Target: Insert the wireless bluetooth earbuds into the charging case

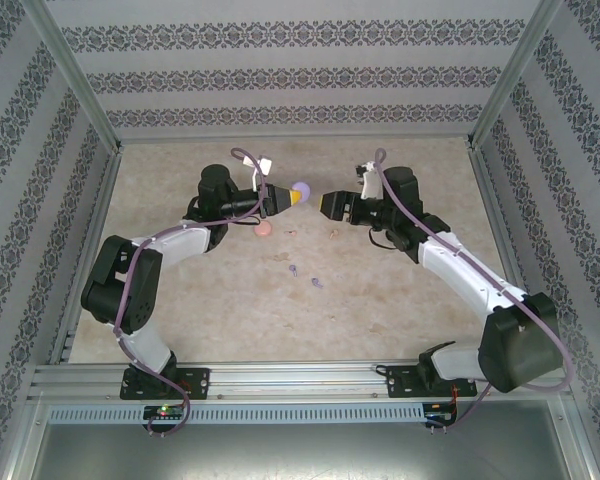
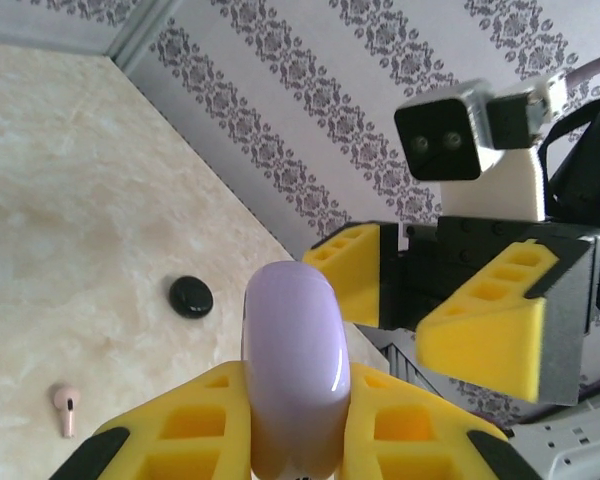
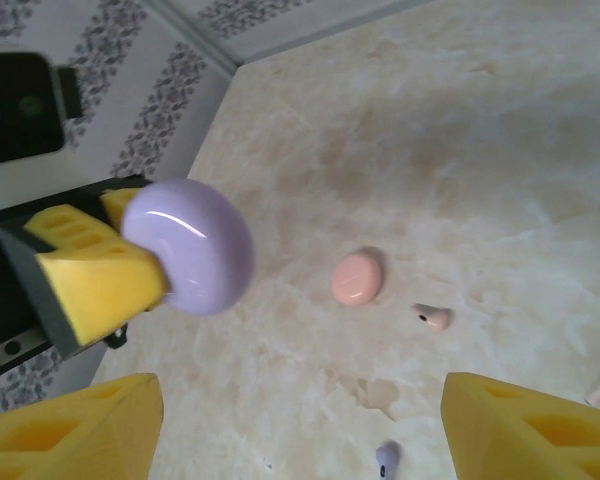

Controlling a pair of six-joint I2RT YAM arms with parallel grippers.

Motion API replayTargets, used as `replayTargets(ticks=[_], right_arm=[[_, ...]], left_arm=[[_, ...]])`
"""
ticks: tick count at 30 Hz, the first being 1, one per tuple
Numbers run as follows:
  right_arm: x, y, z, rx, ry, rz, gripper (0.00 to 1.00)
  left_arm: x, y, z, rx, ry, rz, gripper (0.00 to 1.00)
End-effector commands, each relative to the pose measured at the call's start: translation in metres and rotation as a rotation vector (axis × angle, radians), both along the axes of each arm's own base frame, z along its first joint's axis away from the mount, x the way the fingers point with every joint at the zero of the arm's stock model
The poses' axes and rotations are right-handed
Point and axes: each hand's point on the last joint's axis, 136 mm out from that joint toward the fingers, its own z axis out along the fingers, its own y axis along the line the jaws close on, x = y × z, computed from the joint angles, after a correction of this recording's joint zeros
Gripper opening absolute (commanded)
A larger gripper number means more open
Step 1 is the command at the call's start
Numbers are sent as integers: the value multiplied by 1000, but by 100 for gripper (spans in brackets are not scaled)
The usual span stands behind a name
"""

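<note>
Earbuds (image 3: pixel 432 317) scattered on beige marbled table (image 1: pixel 380 300), patterned walls (image 1: pixel 280 80).

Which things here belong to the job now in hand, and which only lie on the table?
In hand:
- purple case, gripped by left gripper
- open right gripper facing it
- probably the loose purple earbud

Lying about for now:
- pink case
- pink earbud
- black case

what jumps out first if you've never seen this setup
The glossy purple case, clamped in the left pincer and raised above the middle of the table. Facing it, the right pincer stands open and empty. On the table below lie a pink case and, beside it, a small pink earbud.
</note>
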Motion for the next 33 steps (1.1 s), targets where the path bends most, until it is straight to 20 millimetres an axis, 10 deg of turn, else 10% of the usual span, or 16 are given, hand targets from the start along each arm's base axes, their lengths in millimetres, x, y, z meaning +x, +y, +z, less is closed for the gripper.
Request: replayTargets(ticks=[1,9,20,33], right_arm=[[0,23,17,19,-96,110,73],[23,34,7,15,-73,91,68],[38,-12,-49,11,44,-45,59],[2,-6,18,139,-68,81,60]], left_arm=[[-11,-4,13,9,-31,-64,0],[-22,-11,21,20,-46,-105,0],[-40,-9,44,4,-107,-133,0],[-43,-11,42,7,-110,-155,0]])
